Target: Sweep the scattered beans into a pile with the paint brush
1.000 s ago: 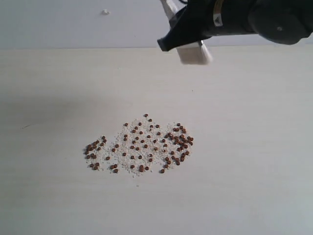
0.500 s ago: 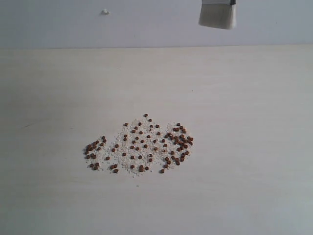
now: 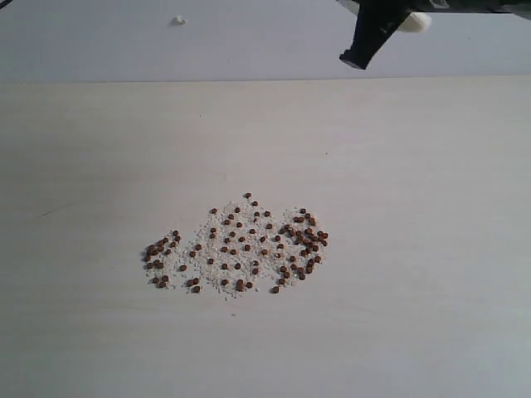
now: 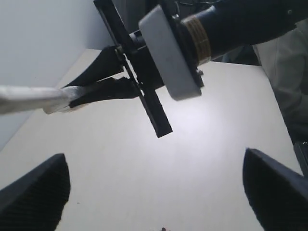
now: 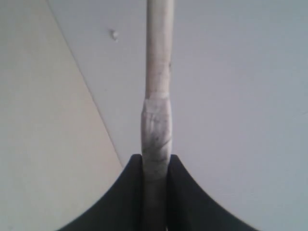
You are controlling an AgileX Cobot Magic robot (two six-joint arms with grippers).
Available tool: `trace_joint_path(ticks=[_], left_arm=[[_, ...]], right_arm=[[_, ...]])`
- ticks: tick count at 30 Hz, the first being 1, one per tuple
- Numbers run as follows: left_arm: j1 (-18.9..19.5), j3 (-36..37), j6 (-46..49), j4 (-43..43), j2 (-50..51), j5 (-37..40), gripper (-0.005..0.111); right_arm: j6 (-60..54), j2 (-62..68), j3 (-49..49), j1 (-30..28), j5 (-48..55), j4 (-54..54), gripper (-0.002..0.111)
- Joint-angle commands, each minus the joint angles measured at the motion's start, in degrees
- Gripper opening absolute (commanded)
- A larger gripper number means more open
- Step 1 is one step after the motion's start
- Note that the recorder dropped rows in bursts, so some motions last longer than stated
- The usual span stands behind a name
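Note:
The beans [image 3: 241, 245] lie in a loose patch of reddish-brown pellets and whitish crumbs in the middle of the pale table [image 3: 431, 249]. High above the table's far edge, my right gripper [image 3: 362, 48] is tilted far over, a pale bit of the paint brush [image 3: 413, 22] beside it. In the right wrist view the gripper [image 5: 155, 160] is shut on the brush [image 5: 157, 96], seen edge-on. The left wrist view shows my left gripper [image 4: 156, 197] open and empty over bare table, one bean [image 4: 163, 229] at the frame edge. Beyond it is the right gripper [image 4: 103, 84] with the brush [image 4: 29, 98].
A grey wall [image 3: 207, 41] with a small white mark [image 3: 178, 20] rises behind the table's back edge. Someone in pale clothing [image 4: 288, 82] stands past the far side in the left wrist view.
My right gripper has risen and turned with the brush. The bristles that hung over the table's back edge are now higher and further right in the exterior view. The beans have not moved.

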Motion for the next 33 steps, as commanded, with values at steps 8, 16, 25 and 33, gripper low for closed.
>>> trace_joint_path(ticks=[8, 16, 25, 33], left_arm=[[4.0, 0.1, 2.7, -3.6, 2.6, 0.3, 0.090], [8.1, 0.1, 5.3, -3.5, 2.9, 0.3, 0.090], [16.2, 0.1, 3.7, -11.1, 2.9, 0.3, 0.090], [11.9, 0.1, 6.0, -14.2, 2.9, 0.3, 0.090]], right_arm=[[8.0, 6.0, -2.0, -0.2, -8.8, -21.3, 0.000], [39.2, 8.2, -7.9, -0.7, -39.7, -31.0, 0.000], [50.6, 10.8, -8.1, -13.0, -54.5, -22.7, 0.000], [59.7, 19.6, -8.1, -20.7, -64.8, -11.3, 0.000]])
